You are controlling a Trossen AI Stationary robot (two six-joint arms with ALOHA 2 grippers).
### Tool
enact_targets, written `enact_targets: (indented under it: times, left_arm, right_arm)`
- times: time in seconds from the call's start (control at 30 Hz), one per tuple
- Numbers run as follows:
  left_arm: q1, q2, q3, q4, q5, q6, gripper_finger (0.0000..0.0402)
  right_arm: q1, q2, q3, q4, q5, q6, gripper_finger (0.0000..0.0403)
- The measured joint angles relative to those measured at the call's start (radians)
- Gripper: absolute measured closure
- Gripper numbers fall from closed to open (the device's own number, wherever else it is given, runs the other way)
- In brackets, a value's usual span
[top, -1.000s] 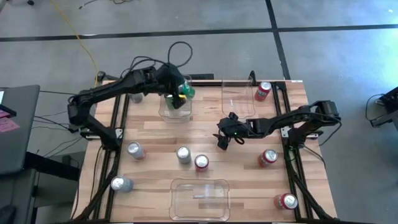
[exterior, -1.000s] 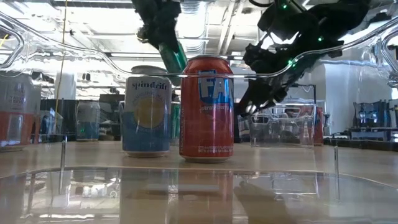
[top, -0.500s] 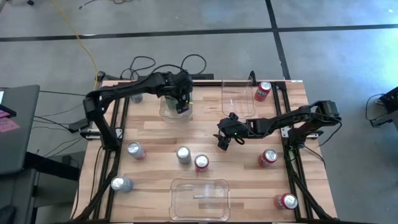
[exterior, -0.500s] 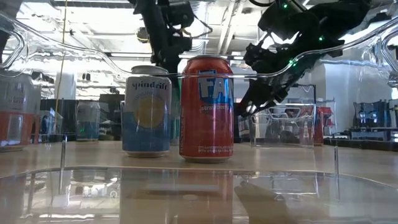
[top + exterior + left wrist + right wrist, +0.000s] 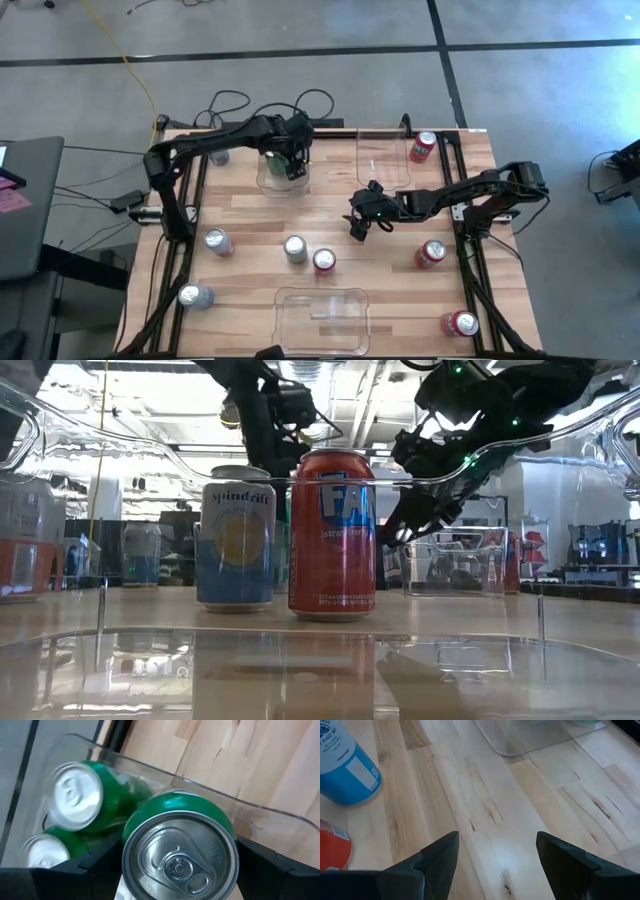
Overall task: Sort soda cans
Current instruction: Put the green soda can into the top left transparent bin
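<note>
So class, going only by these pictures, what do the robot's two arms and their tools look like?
Both arms are dark, slim and jointed, with black cables looping along them. The left tool has two dark fingers, and so does the right tool, whose fingers are flat, angular and wedge-shaped. A small green light glows near the right wrist.

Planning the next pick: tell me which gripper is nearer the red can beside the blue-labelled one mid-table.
Right. The right gripper hovers just beyond the red can, jaws open and empty. The left gripper is farther off, at the clear bin, gripping a green can.
</note>
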Motion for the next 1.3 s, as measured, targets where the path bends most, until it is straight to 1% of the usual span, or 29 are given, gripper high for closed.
enact_targets:
  times: [0.23, 0.33, 0.43, 0.53, 0.83, 1.13, 1.3]
  left_arm:
    - [0.000, 0.081, 0.000, -0.001, 0.002, 0.010, 0.0101]
    - [0.000, 0.096, 0.003, 0.004, -0.007, 0.011, 0.0097]
    - [0.000, 0.098, 0.004, 0.011, -0.014, 0.021, 0.0079]
    - [0.000, 0.093, 0.002, 0.026, -0.037, 0.023, 0.0071]
    - [0.002, 0.091, 0.013, 0.021, -0.059, 0.027, 0.0066]
    - [0.002, 0.091, 0.084, -0.014, -0.060, 0.019, 0.0064]
    - [0.002, 0.090, 0.094, -0.025, -0.060, 0.019, 0.0064]
  right_arm:
    - [0.000, 0.000, 0.000, -0.004, 0.000, -0.001, 0.0117]
    - [0.000, 0.000, 0.000, -0.006, 0.000, -0.001, 0.0117]
    - [0.000, 0.000, 0.000, -0.006, 0.000, -0.002, 0.0117]
    - [0.000, 0.000, 0.000, -0.005, 0.000, -0.002, 0.0117]
    - [0.000, 0.000, 0.000, -0.005, 0.000, -0.001, 0.0117]
    - [0.000, 0.000, 0.000, -0.005, 0.000, 0.000, 0.0117]
    - [0.002, 0.000, 0.000, -0.005, 0.000, 0.001, 0.0117]
